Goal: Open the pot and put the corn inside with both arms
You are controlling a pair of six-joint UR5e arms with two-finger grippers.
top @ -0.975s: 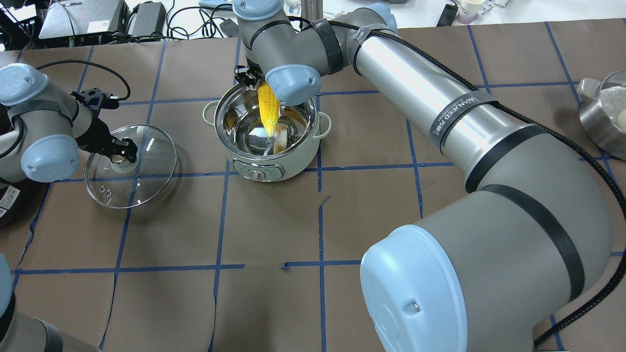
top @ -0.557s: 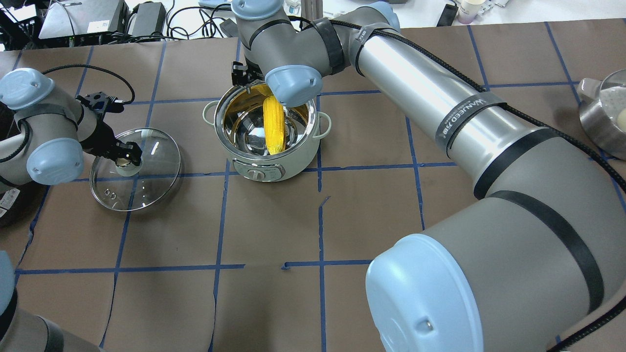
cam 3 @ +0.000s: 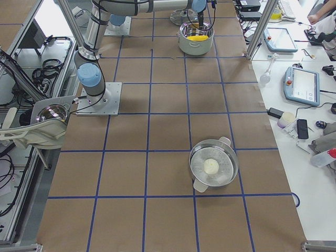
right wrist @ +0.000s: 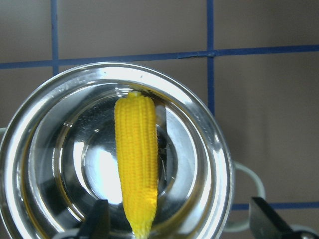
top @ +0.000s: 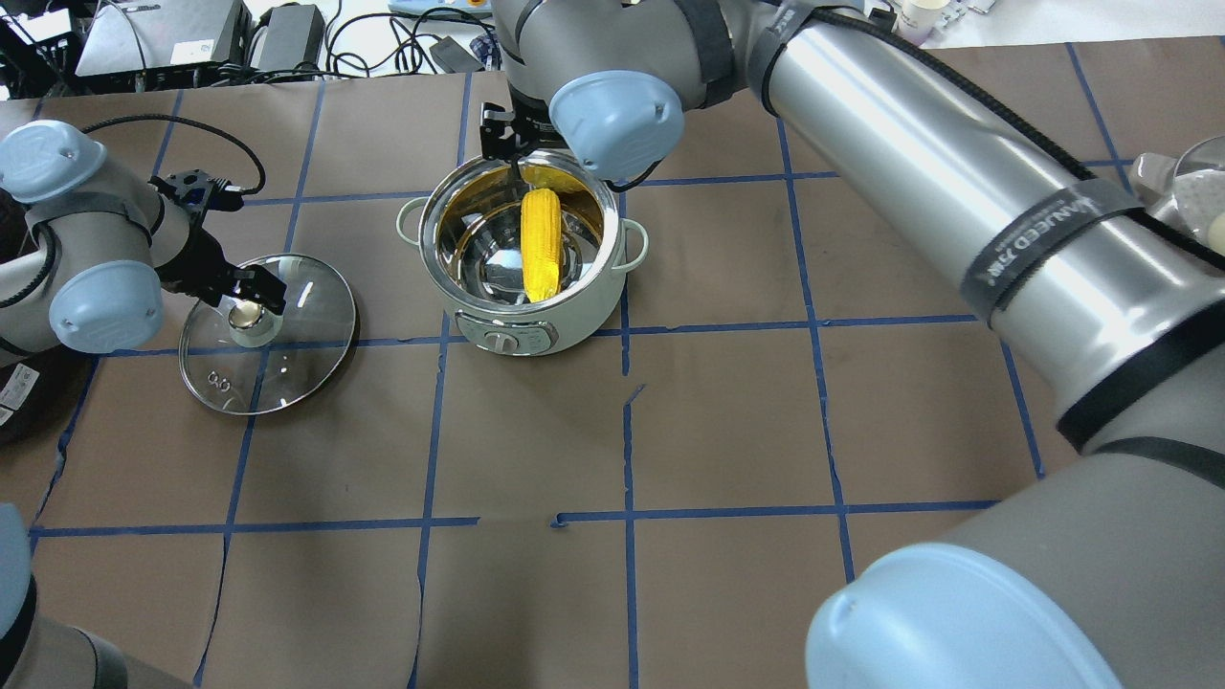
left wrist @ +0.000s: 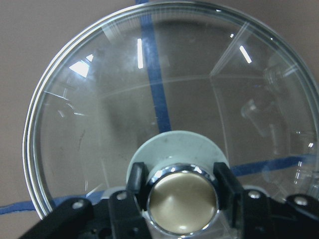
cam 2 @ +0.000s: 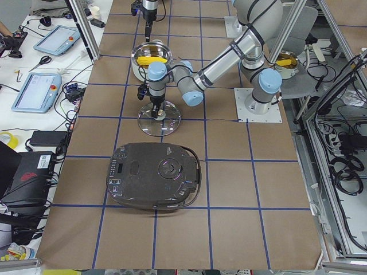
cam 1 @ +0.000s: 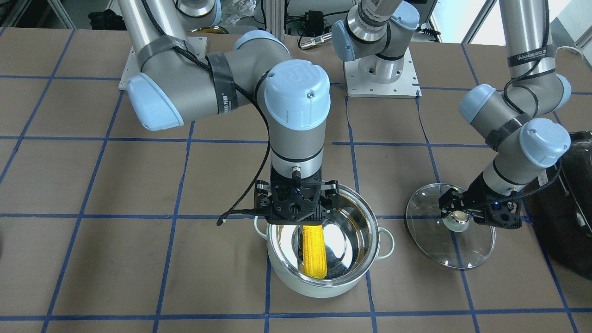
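The mint-green pot [top: 593, 297] stands open at the table's middle. The yellow corn [top: 541, 244] lies inside it on the steel bottom, also shown in the front view [cam 1: 314, 252] and the right wrist view [right wrist: 137, 159]. My right gripper [cam 1: 298, 222] hangs open and empty just above the pot's rim on the robot's far side. The glass lid [top: 297, 354] lies flat on the table to the left of the pot. My left gripper [left wrist: 182, 181] is opening around the lid's brass knob [left wrist: 182, 201], with a finger on each side of it.
A large black appliance [cam 2: 155, 175] sits at the table's left end, close behind the left arm. A steel bowl [cam 3: 195, 157] holding a pale ball stands far to the right. The right arm's long links span above the right half of the table.
The corn left my right gripper and dropped to lie in the pot; the gripper opened and drew back above the rim. My left gripper opened wider around the lid's knob.
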